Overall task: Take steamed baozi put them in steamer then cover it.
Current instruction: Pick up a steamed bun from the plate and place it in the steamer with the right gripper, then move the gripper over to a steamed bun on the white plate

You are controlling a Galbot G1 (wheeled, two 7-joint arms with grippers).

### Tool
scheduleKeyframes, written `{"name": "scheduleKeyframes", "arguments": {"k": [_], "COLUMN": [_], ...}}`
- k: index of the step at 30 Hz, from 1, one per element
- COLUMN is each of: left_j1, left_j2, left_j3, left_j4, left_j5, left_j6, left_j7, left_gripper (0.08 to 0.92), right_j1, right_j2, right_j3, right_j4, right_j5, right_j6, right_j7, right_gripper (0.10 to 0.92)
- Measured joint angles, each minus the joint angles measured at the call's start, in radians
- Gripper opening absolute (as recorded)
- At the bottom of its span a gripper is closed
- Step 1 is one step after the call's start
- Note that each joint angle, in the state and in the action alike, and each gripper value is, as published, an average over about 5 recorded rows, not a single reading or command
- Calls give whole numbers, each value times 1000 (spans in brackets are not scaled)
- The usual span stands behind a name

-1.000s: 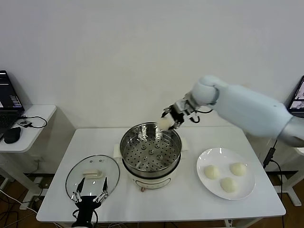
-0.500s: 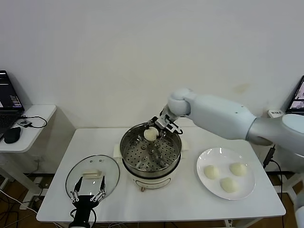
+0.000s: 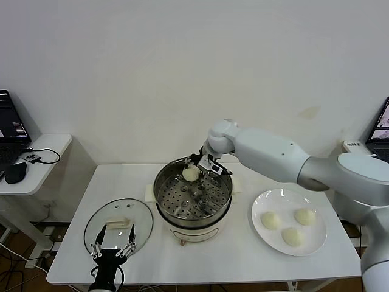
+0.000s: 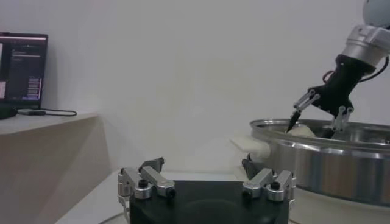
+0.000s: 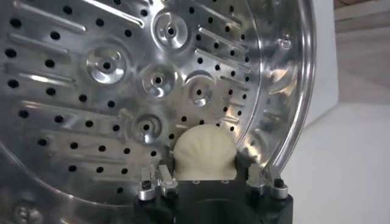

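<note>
Left side table [image 3: 42, 146] with laptop [image 3: 12, 128] and mouse [image 3: 15, 173] – not in play

Left gripper [image 3: 113, 250] is parked at the near left of the white table [image 3: 243, 255], jaws spread wide and holding nothing, just over the near rim of the glass lid [image 3: 118, 222]. Reads as pre-staged for the cover step. Same pose as a second ago

Steamer [image 3: 193, 198] sits mid-table, perforated tray [image 5: 91, 91] otherwise bare. Right gripper [image 3: 199, 167] reaches down over the far rim, closed on one baozi [image 3: 191, 173]; the right wrist view shows the bun [image 5: 204, 152] pinched between the fingers [image 5: 159, 178], low over the tray near its wall. Can't tell if it's touching the tray yet. Far-side placement looks deliberate – leaves room for the other three

Delta vs a second ago: the bun was then outside and above the far-right rim; the arm has swung across and down, so the bun is now inside the pot. Jaws look barely changed, maybe just starting to ease off

Right: plate [image 3: 261, 207] with three remaining baozi [image 3: 271, 220], [image 3: 304, 216], [image 3: 292, 236] – near each other, not touching. A second laptop [image 3: 382, 125] shows at the right edge

Judgement: first of four nearly placed, release is next, lid last
</note>
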Motion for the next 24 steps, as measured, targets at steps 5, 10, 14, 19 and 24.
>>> {"name": "scheduleKeyframes", "arguments": {"k": [5, 10, 14, 19, 24], "left_j1": [3, 10, 15, 20, 15], "left_j2": [-3, -4, -4, 2, 14], "left_j3": [2, 2, 2, 0, -10], "left_j4": [-3, -8, -15, -25, -36], "left_j5": [3, 7, 9, 7, -3], "left_j6": [-3, -3, -3, -1, 10], "left_j7": [0, 0, 0, 0, -2], "left_gripper": [823, 823, 823, 823, 823], "right_j1": [-5, 1, 20, 73, 155], "right_j2": [4, -4, -19, -63, -150], "right_j3": [1, -3, -14, -37, -69], "right_j4": [-8, 4, 33, 96, 194], "right_j5": [-29, -18, 27, 130, 259], "right_j6": [25, 27, 11, -53, -184], "right_j7": [17, 19, 10, -16, -59], "right_gripper": [678, 800, 821, 823, 823]}}
